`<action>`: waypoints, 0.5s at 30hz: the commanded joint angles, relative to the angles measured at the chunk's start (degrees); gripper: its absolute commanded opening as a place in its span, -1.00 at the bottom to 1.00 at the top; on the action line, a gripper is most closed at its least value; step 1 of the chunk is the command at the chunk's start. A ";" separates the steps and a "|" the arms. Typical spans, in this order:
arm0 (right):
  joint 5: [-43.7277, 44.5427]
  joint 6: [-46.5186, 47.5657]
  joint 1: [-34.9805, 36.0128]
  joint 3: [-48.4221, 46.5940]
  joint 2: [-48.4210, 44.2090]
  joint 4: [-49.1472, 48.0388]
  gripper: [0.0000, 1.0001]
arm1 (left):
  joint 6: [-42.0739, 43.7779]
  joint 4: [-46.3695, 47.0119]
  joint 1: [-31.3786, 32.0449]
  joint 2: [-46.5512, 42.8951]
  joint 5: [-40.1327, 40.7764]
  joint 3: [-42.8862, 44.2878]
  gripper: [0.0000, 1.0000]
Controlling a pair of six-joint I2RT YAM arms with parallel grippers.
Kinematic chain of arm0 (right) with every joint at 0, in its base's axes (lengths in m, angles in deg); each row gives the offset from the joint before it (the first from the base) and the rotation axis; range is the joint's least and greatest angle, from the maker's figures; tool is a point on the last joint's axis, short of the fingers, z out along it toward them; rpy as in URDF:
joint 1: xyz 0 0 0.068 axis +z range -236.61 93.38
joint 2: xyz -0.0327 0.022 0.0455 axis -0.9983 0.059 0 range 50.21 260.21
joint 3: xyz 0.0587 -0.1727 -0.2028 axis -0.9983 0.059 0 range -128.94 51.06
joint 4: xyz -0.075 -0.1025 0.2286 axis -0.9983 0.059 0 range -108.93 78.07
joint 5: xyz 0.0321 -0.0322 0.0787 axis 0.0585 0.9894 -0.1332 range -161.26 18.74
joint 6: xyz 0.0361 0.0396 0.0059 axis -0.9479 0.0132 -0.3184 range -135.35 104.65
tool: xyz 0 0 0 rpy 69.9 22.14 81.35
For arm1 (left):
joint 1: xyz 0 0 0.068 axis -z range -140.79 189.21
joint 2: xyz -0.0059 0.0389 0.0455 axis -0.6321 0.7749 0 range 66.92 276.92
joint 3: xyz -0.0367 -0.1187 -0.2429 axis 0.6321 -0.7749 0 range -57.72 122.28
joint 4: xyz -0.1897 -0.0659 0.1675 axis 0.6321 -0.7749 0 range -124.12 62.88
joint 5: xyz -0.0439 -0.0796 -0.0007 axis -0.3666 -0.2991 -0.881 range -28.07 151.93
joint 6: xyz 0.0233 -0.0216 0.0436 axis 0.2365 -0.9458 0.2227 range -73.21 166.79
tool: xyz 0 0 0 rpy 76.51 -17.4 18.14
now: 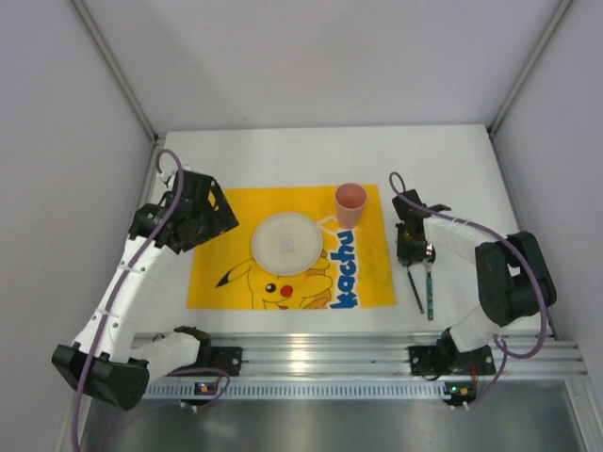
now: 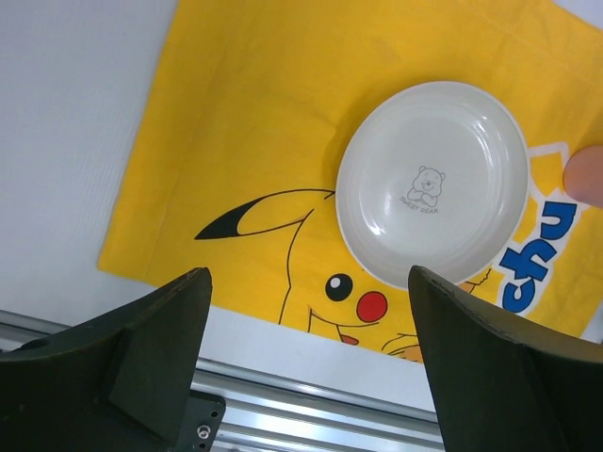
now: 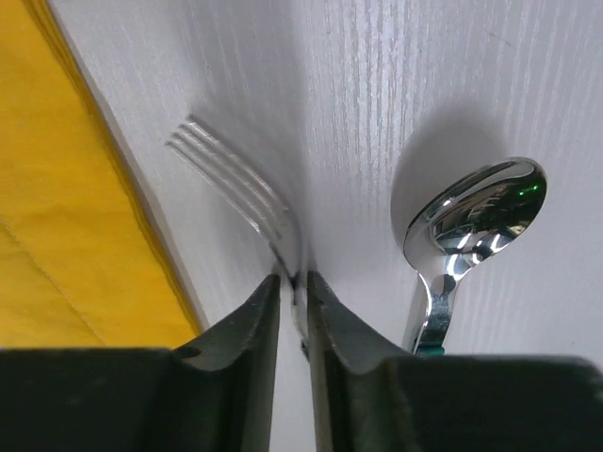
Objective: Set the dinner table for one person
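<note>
Two pieces of cutlery lie side by side on the bare dinner table, to the right of the yellow mat: the fork nearer the mat's edge, the spoon just beside it on the far side.

The risk lies in how the fork is taken. It lies flat on the tabletop and is caught only at its thin neck, behind the tines, so a lift could let it pivot or slide out between the fingers and drop. Its long handle (hidden under the wrist in the close view) might swing into the spoon and knock it askew. A low carry toward the plate could also snag the mat's edge and ruck the cloth, disturbing the pink cup standing on its far right corner.

As for the pincers, the right gripper is pressed nearly together, its two fingers pinching the fork's neck with the tips down at the table surface. The left gripper hangs above the mat's left part with its jaws spread wide, holding nothing.
</note>
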 commanded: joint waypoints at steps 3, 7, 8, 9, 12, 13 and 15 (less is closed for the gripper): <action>0.74 0.25 -1.16 0.14 3.93 -3.70 -1.00 | 1.16 -1.00 0.28 1.71 -0.20 4.71 0.80; 1.88 0.61 -1.34 -2.23 3.07 -1.17 -1.00 | 4.31 1.19 1.07 2.24 -2.74 5.86 0.80; 1.97 0.78 -1.34 -3.37 2.45 1.54 -1.00 | 6.15 3.55 1.25 2.06 -4.31 5.77 0.81; 2.06 1.04 -1.25 -6.08 0.53 3.05 -1.00 | 7.13 4.97 1.33 1.89 -8.16 5.60 0.81; 1.45 1.13 -1.34 -13.62 -4.82 9.38 -1.00 | 9.15 12.25 1.95 1.36 -19.91 4.28 0.81; 1.01 1.05 -1.34 -15.92 -6.07 10.87 -1.00 | 8.81 14.28 2.21 1.18 -22.84 3.41 0.82; -1.69 0.17 -1.25 -22.67 -9.31 15.09 -1.00 | 7.76 21.36 2.56 1.36 -28.64 2.26 0.82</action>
